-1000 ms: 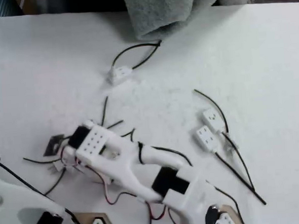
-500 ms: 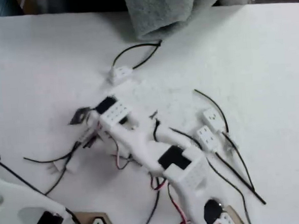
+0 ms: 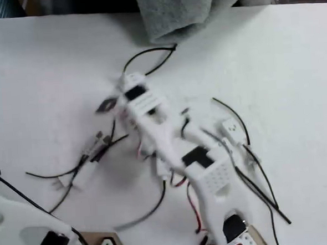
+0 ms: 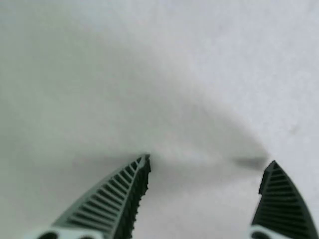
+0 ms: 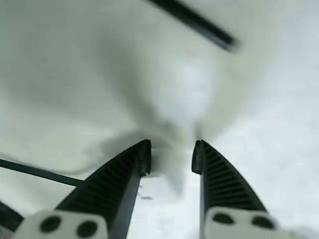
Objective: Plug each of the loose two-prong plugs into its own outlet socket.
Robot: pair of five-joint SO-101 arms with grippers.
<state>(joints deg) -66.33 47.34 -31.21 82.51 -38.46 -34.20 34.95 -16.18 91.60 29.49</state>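
R pincer: jaws a little apart, straddling the white socket block under the arm (not clamped, I'd judge). Step: securing a socket. Next: close squarely, then fetch a plug. Loose plug lies well apart, long axis diagonal, prongs prob. far-right. L pincer gapes over bare surface.

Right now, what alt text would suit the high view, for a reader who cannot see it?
A white robot arm stretches across a white table, its claw beside a small white outlet socket with a black cord. Loose black wires and other white sockets lie around it.
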